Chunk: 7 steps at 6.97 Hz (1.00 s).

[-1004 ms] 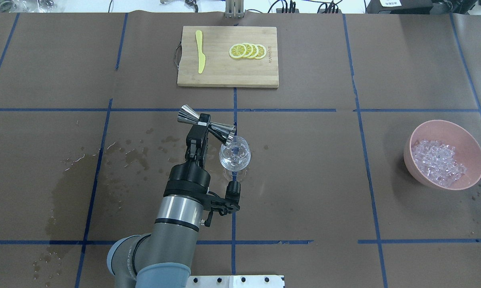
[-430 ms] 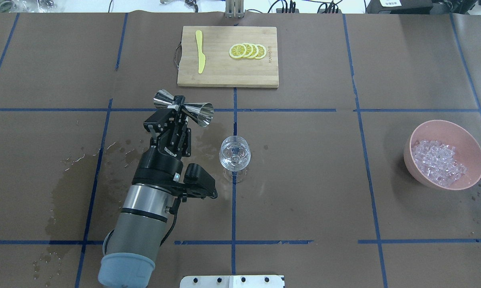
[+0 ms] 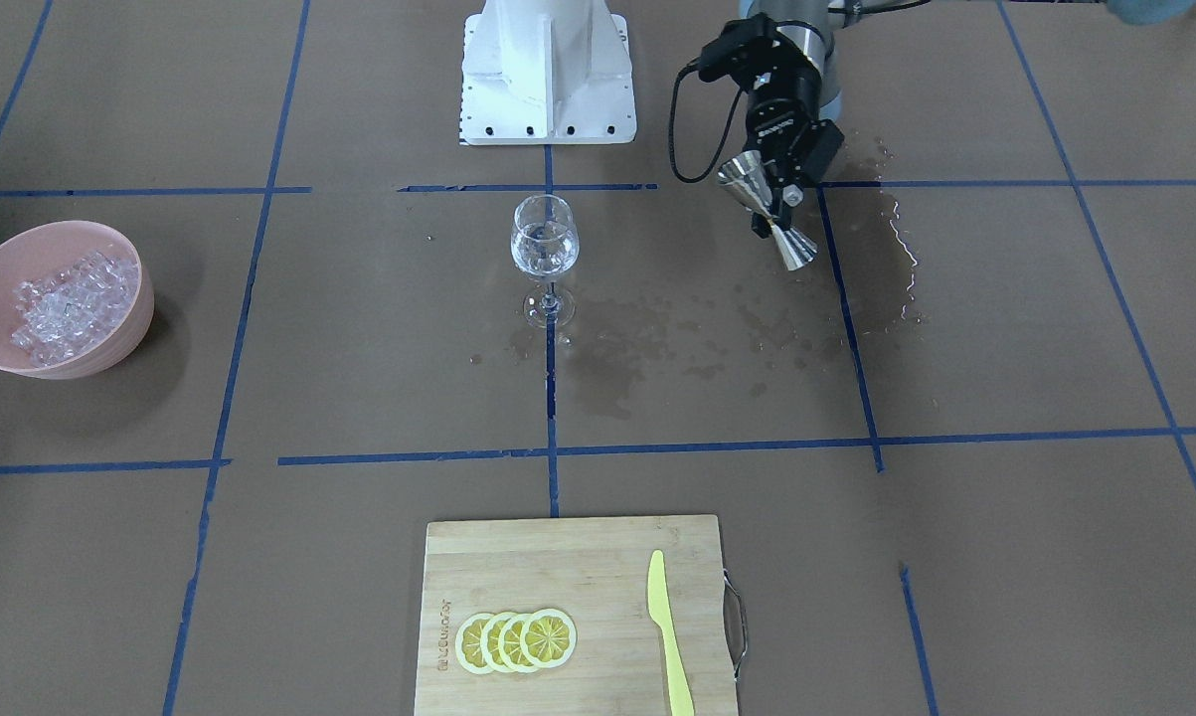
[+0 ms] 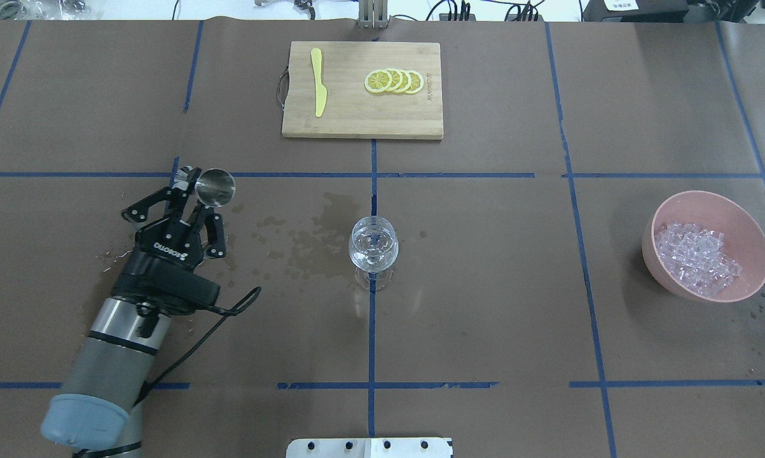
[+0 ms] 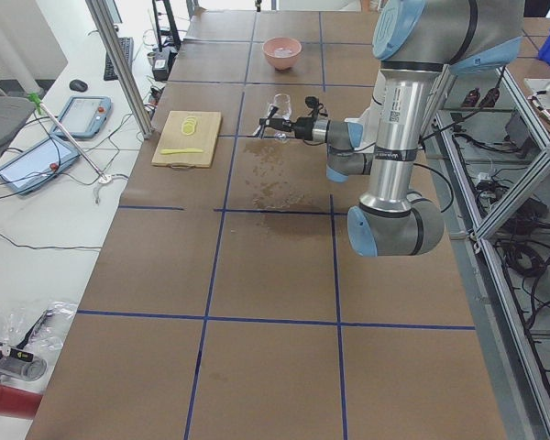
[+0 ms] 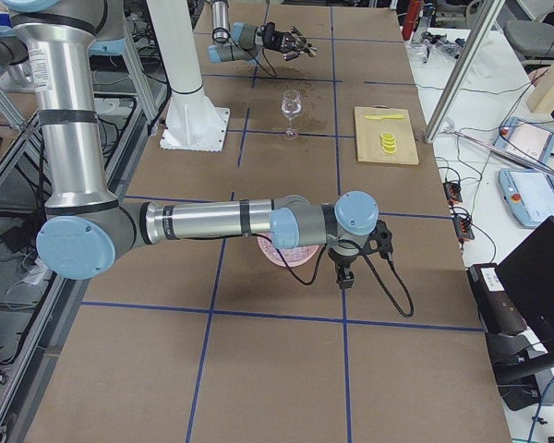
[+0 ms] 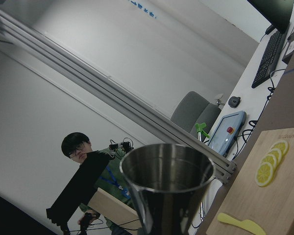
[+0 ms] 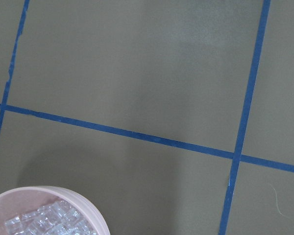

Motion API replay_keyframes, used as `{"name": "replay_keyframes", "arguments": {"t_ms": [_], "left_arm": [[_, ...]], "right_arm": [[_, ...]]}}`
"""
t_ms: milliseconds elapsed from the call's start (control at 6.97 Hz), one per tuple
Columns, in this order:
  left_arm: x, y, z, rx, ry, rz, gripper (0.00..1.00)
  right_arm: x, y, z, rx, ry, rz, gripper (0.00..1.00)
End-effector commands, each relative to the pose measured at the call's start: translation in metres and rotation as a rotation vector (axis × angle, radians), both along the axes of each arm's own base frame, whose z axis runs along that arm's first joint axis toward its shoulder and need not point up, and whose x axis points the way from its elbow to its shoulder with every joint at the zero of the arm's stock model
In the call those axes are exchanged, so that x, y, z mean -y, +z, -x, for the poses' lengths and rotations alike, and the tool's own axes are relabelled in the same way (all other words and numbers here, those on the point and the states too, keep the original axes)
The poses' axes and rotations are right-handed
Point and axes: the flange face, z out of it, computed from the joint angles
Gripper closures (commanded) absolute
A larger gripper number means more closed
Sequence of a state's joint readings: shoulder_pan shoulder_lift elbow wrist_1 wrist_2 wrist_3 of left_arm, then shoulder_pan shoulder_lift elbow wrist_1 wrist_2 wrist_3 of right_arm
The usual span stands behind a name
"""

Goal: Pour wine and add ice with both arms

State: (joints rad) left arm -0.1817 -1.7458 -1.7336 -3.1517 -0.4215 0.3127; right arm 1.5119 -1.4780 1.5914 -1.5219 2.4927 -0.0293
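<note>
My left gripper [image 4: 198,187] is shut on the waist of a steel double-cone jigger [image 4: 215,188], held above the table to the left of the wine glass [image 4: 373,245]. In the front view the gripper [image 3: 774,211] holds the jigger [image 3: 747,177] tilted. The jigger's open mouth [image 7: 166,169] shows in the lower centre of the left wrist view. The glass [image 3: 545,244] stands upright on the centre line with a little clear wine [image 4: 373,256] in its bowl. The ice [image 4: 697,257] lies heaped in a pink bowl [image 4: 760,245] at the far right. My right arm [image 6: 222,220] reaches over that bowl; I cannot tell its gripper's state.
A wooden cutting board [image 4: 357,117] at the back centre carries lemon slices [image 4: 395,81] and a yellow knife [image 4: 319,83]. Wet stains [image 4: 306,238] spread left of the glass. The right wrist view shows the bowl's rim [image 8: 90,208] and blue tape lines. A person [image 7: 78,152] stands beyond the table.
My left gripper has drawn back left from the glass with the jigger in it. The jigger has turned from tipped over the glass to mouth up. The glass and bowl have not moved.
</note>
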Motion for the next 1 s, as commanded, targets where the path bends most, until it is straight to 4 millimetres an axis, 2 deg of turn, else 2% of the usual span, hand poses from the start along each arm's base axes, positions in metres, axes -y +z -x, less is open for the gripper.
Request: {"name": "replay_keyframes", "arguments": {"t_ms": [0, 143, 287, 574, 861], "left_arm": [[-0.01, 0.122, 0.085, -0.257, 0.221, 0.113, 1.0], [-0.015, 0.165, 0.121, -0.302, 0.284, 0.202, 1.0], [-0.018, 0.183, 0.13, -0.447, 0.306, 0.26, 1.0], [-0.017, 0.205, 0.123, -0.639, 0.307, 0.356, 1.0], [-0.014, 0.21, 0.104, -0.716, 0.285, 0.377, 1.0]], "right_arm": [[0.0, -0.024, 0.0, 0.0, -0.001, -0.051, 0.0], [0.0, -0.03, -0.001, 0.0, 0.0, -0.065, 0.0], [0.0, -0.039, -0.002, -0.003, 0.002, -0.082, 0.0], [-0.002, -0.051, -0.002, -0.005, 0.003, -0.109, 0.0], [-0.002, -0.052, -0.002, -0.006, 0.002, -0.112, 0.0]]}}
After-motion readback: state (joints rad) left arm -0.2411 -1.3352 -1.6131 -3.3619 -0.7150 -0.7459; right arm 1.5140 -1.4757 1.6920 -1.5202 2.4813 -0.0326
